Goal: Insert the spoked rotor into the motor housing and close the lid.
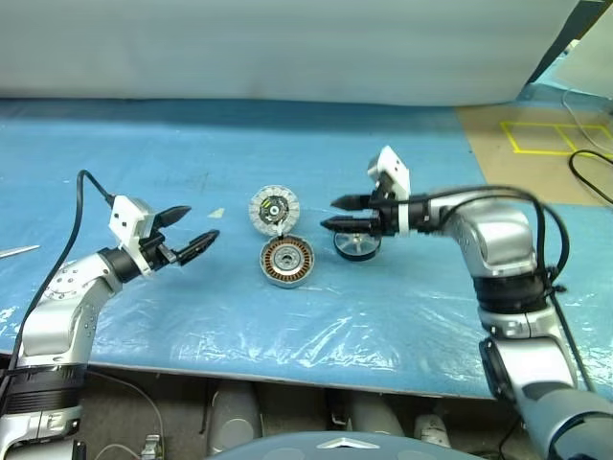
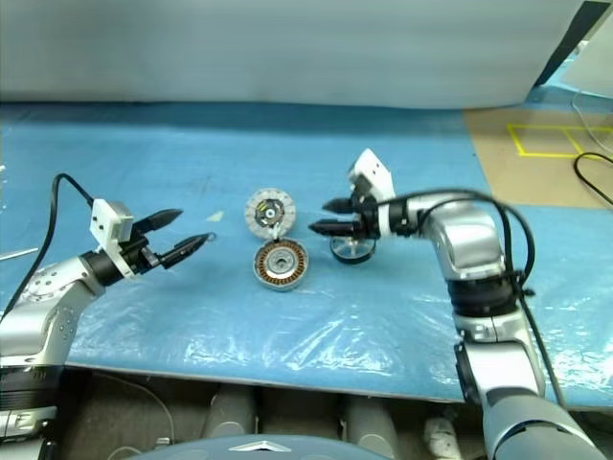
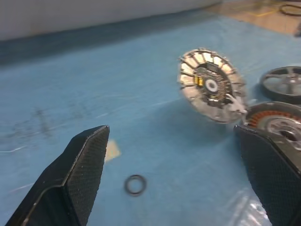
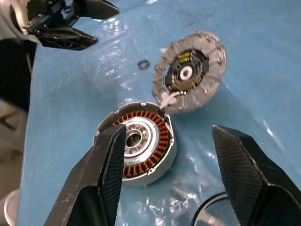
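Note:
The motor housing (image 1: 286, 262), a round cup with copper windings, lies open on the blue table. Just behind it the lid (image 1: 274, 209) shows its white-segmented face, its near edge touching the housing's rim (image 4: 162, 109). The spoked rotor (image 1: 356, 246) lies flat to the right of the housing. My right gripper (image 1: 329, 213) hovers open and empty just above the rotor, pointing left toward the housing (image 4: 138, 141). My left gripper (image 1: 201, 222) is open and empty, held left of the housing and pointing at it. The lid (image 3: 211, 87) and the rotor (image 3: 284, 84) also appear in the left wrist view.
A small black ring (image 3: 135, 184) and a scrap of tape (image 1: 218, 213) lie on the crinkled blue plastic sheet (image 1: 383, 326) between the left gripper and the lid. The table's front edge (image 1: 287, 369) runs well in front of the parts. Brown table top with yellow tape (image 1: 551, 134) lies at the far right.

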